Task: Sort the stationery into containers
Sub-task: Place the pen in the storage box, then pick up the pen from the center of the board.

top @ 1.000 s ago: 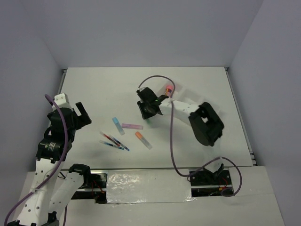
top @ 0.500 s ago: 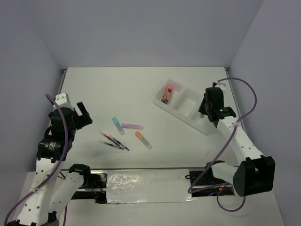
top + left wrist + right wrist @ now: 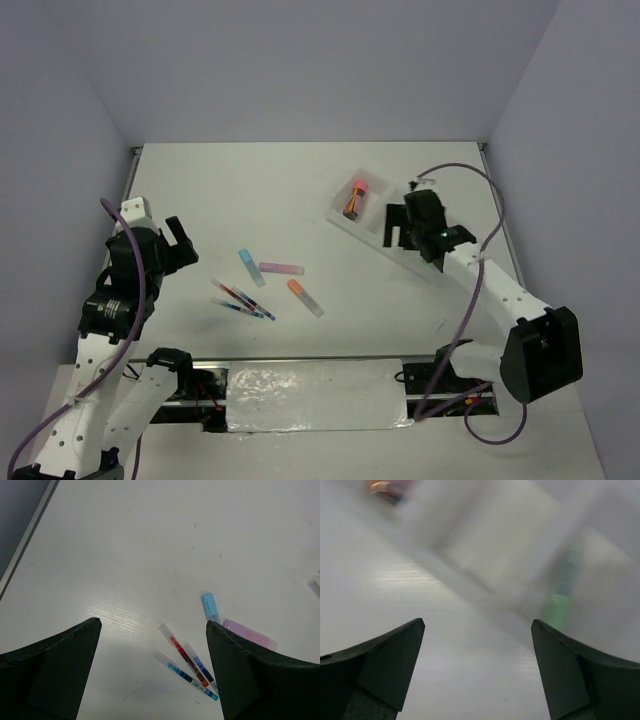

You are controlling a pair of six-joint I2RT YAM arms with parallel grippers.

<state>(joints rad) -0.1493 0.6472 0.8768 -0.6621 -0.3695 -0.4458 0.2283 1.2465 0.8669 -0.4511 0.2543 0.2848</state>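
Note:
The containers are one white three-part tray (image 3: 343,220), partly under my right arm. A pink-capped orange piece (image 3: 355,198) lies in its left compartment. My right gripper (image 3: 396,228) hovers open over the tray's middle, holding nothing. In the blurred right wrist view, a green marker (image 3: 562,592) lies in a tray (image 3: 490,545) compartment beyond the open right gripper (image 3: 477,623). On the table lie a blue marker (image 3: 251,267), a purple marker (image 3: 281,269), an orange marker (image 3: 305,297) and thin pens (image 3: 243,300). My left gripper (image 3: 176,245) stands open to their left, empty, with the pens (image 3: 187,660) just ahead of its left gripper (image 3: 152,625) opening.
The blue marker (image 3: 210,607) and purple marker (image 3: 249,634) lie close together. The table's left edge (image 3: 25,535) runs beside my left arm. A purple cable (image 3: 470,175) loops above the right arm near the back right corner.
My right gripper has opened and swung left from the tray's right end to its middle. The green marker now lies in the tray. The left arm has barely moved.

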